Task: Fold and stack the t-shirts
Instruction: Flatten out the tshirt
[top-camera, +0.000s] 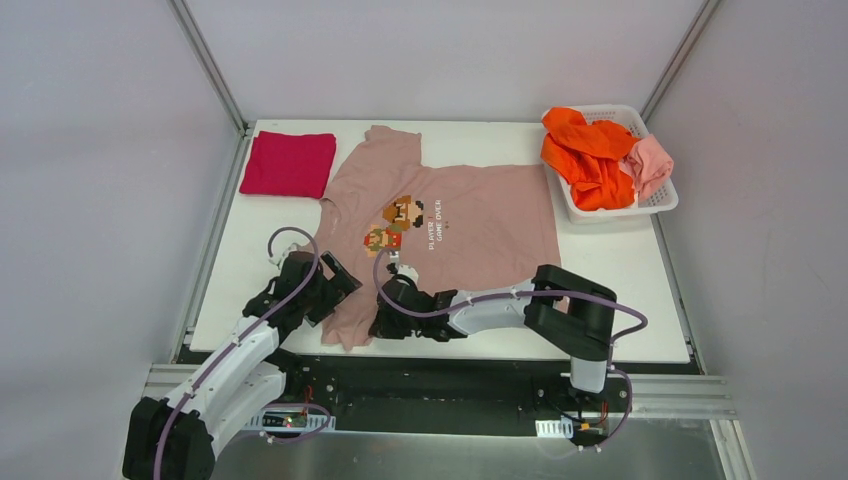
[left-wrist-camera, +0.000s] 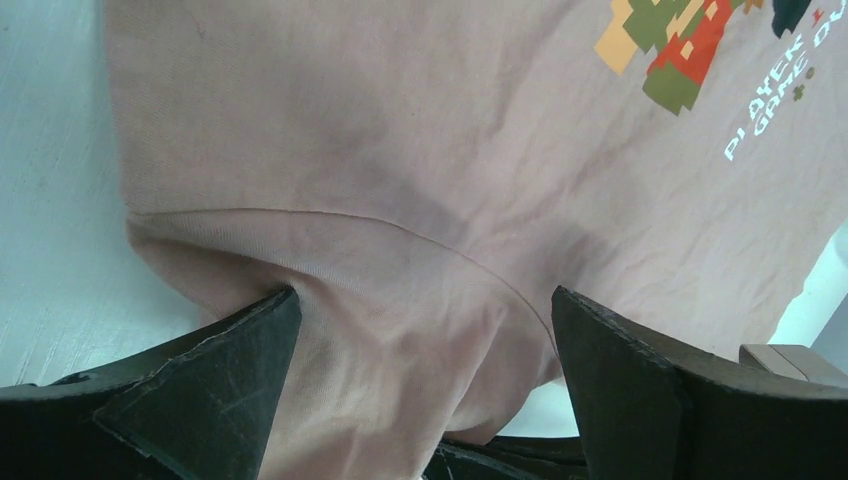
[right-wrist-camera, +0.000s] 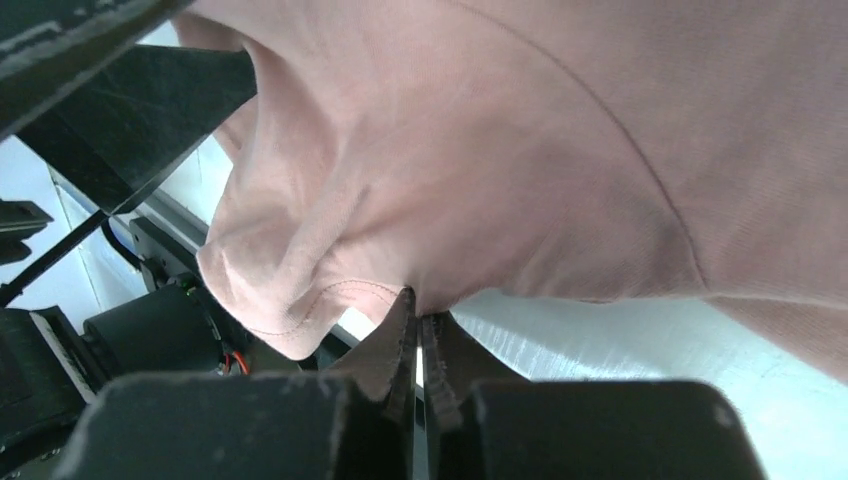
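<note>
One shirt is looking done so far: the red shirt (top-camera: 288, 163) is sitting folded at the far left of the table (top-camera: 640, 290). The pink shirt (top-camera: 480, 215) is lying spread out mid-table, unfolded. The right claw (right-wrist-camera: 418, 310) is pinching its near edge, and the left claw (left-wrist-camera: 425, 295) is hanging wide open over it. The orange shirt (top-camera: 585, 155) and salmon shirt (top-camera: 652, 160) are waiting in the basket (top-camera: 660, 203).

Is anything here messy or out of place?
Yes. The pink t-shirt lies crooked across the table, its near sleeve bunched up at the near edge. At far right, orange shirts spill over the rim of the white basket. Only the crimson shirt looks neatly folded.
</note>
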